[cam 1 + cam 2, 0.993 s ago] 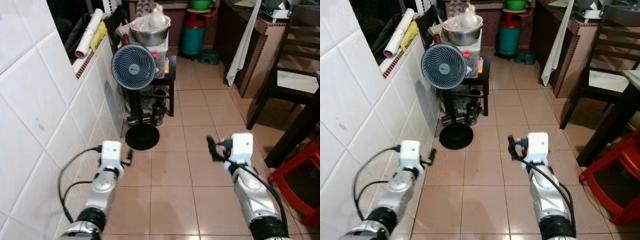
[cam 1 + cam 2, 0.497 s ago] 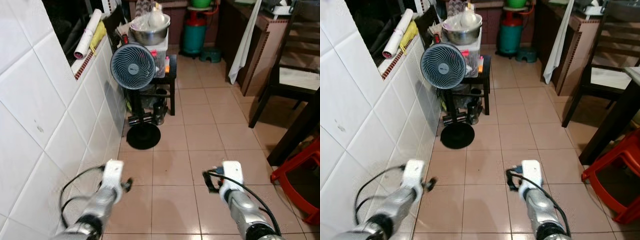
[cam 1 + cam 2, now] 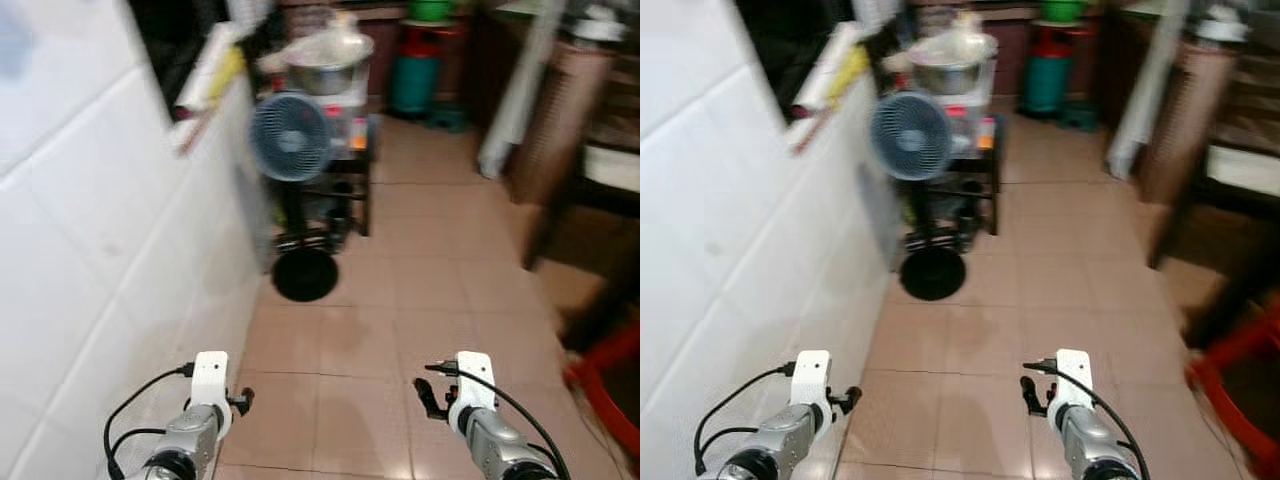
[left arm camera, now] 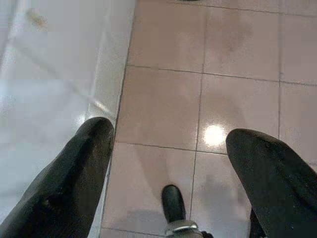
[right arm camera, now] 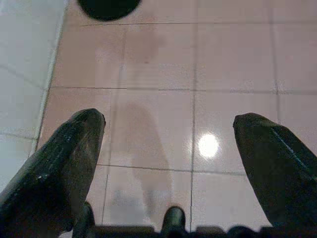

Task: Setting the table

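Judging from the frames, the table-setting had barely begun: no plate, cup or cutlery was held, and the only dining furniture in sight was the dark wooden chair with a pale seat (image 3: 600,170) and the dark table leg beside it, off to the robot's right and well apart from both arms. The table top itself could not be made out, so whether anything was laid on it could not be told. Everything looked left to do: find the tableware, carry it over and lay it out. The blur suggested the robot was on the move. The left gripper (image 4: 171,163) hung low over the pinkish floor tiles (image 3: 400,330) with its two black fingers spread wide and nothing between them, close beside the white tiled wall (image 3: 100,250). The right gripper (image 5: 171,163) was likewise spread apart and empty above the same tiles, a ceiling light's glare showing between its fingers (image 5: 64,153). Farther ahead along the wall stood a grey-blue pedestal fan with a round black base (image 3: 290,135), in front of a small black stand carrying a large steel bowl (image 3: 325,70). Beyond it stood a green gas cylinder with a red top (image 3: 413,80), and a pale cloth (image 3: 515,90) hung from a brown counter. A red plastic stool (image 3: 605,365) sat near the right edge.
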Motion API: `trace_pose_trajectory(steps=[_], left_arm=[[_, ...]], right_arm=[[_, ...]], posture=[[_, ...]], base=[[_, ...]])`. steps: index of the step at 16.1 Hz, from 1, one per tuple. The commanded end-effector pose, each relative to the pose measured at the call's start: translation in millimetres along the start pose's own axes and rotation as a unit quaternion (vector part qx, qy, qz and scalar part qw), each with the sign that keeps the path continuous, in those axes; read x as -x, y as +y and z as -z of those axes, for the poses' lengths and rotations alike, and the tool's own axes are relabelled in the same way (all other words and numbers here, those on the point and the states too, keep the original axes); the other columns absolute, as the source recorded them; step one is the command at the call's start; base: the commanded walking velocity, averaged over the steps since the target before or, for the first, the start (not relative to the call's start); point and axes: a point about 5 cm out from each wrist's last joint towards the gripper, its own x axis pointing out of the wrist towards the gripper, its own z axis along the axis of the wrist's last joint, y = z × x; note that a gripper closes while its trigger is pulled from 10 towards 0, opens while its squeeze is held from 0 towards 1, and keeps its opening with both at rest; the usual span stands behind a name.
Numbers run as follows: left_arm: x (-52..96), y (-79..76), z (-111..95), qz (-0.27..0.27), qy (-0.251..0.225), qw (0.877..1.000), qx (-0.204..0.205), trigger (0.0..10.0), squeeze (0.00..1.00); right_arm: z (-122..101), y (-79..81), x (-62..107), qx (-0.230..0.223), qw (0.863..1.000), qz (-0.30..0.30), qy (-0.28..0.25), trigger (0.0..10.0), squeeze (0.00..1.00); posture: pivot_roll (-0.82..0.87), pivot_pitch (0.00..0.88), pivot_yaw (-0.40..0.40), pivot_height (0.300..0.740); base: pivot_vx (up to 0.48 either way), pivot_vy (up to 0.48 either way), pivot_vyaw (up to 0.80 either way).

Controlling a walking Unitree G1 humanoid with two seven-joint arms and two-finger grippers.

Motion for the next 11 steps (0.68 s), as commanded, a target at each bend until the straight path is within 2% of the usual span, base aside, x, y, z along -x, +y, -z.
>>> trace_pose_trajectory(steps=[1, 4, 6, 11], left_arm=[[0.7, 6.2, 0.7, -0.008, 0.004, 1.000, -0.003, 10.0, 0.00], [0.6, 5.5, 0.3, -0.005, 0.003, 1.000, -0.007, 10.0, 0.00], [0.4, 4.8, -0.3, -0.006, 0.003, 1.000, -0.007, 10.0, 0.00], [0.4, 5.0, -1.0, -0.006, -0.002, 1.000, -0.012, 10.0, 0.00]], right_arm=[[-2.3, 6.8, -1.8, 0.001, 1.000, -0.012, 0.000, 10.0, 0.00], [-1.5, 7.2, -1.7, 0.003, 1.000, -0.014, 0.002, 10.0, 0.00], [-0.4, 5.8, -1.5, -0.005, 1.000, -0.005, 0.004, 10.0, 0.00], [0.2, 4.6, -1.2, -0.004, 1.000, -0.002, 0.004, 10.0, 0.00]], posture=[[-0.09, 0.000, 0.075, 0.740], [-0.09, 0.000, 0.078, 0.740], [-0.09, 0.000, 0.078, 0.740], [-0.09, 0.000, 0.076, 0.740]], base=[[0.420, 0.000, 0.79], [0.442, 0.000, 0.63], [0.268, 0.000, 0.00], [0.000, 0.000, -0.29]])
